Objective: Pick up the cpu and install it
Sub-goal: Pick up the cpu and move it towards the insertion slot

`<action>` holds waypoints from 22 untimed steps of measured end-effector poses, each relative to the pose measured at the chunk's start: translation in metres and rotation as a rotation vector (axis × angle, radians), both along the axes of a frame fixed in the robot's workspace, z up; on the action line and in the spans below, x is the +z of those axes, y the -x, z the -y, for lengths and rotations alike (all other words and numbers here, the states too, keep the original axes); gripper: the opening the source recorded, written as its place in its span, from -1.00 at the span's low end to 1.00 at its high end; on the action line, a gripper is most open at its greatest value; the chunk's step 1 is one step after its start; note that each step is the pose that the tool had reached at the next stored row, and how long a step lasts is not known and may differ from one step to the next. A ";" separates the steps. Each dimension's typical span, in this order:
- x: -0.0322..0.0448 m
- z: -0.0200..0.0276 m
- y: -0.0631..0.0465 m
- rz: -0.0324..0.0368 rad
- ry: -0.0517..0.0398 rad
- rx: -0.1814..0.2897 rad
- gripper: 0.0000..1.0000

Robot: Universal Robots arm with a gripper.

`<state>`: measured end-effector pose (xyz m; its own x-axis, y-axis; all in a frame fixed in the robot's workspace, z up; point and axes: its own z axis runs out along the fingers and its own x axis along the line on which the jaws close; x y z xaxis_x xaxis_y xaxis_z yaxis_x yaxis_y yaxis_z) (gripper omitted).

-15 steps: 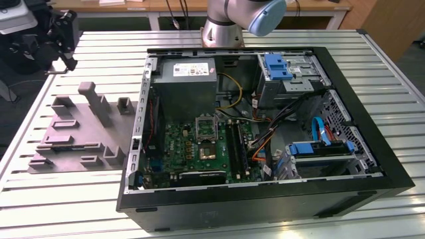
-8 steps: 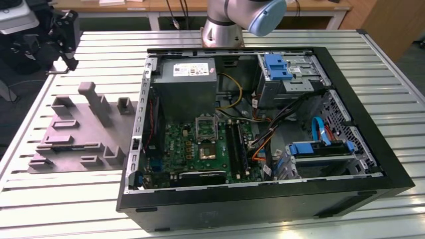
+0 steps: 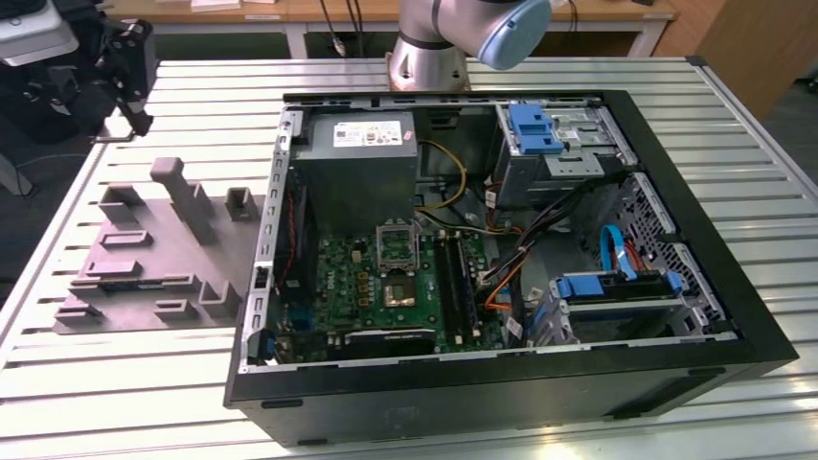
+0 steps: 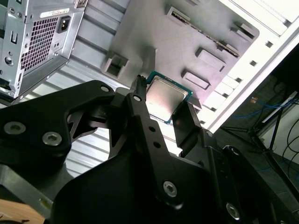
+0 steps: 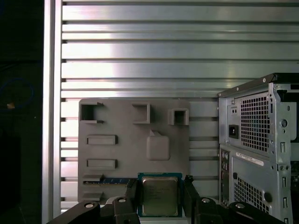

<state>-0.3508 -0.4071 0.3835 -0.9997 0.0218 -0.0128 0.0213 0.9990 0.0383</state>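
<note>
Slatted metal table [image 5: 140,46] with grey tray [image 5: 121,154], end effector [image 5: 160,190] clamped on cpu [image 5: 160,198] between its fingers [image 5: 188,193]

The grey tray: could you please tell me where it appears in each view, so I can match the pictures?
Exterior view: the grey tray lies on the table, to the exterior view's left of the computer case.
First wrist view: the tray lies beside the case, behind the cpu held in the pincer.
Second wrist view: the tray lies behind the held cpu.
Shared landmark: the computer case.
</note>
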 end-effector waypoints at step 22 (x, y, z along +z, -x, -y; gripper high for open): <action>0.0000 0.0000 -0.004 0.0000 0.0000 0.000 -0.05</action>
